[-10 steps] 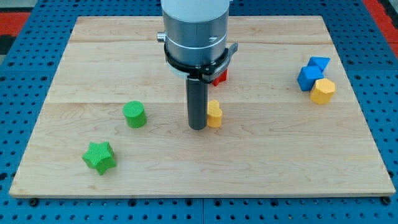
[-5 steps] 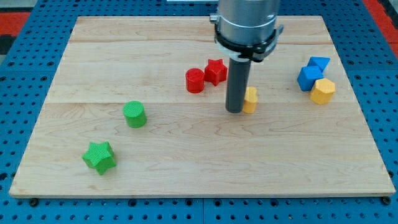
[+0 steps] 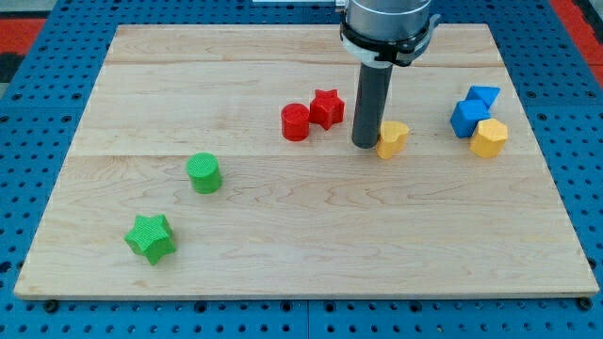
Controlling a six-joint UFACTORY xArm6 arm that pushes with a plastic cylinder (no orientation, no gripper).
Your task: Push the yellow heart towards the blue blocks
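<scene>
The yellow heart lies on the wooden board right of centre. My tip touches its left side. Two blue blocks sit near the board's right edge: a blue cube-like block and a blue block just above it. A yellow hexagonal block rests against the lower blue block. The heart is well to the left of the blue blocks, with a gap between them.
A red cylinder and a red star sit left of my tip. A green cylinder and a green star lie at the board's lower left. The board rests on a blue pegboard.
My tip has moved right and slightly up the view, pushing the yellow heart with it towards the blue blocks. The other blocks have not moved.
</scene>
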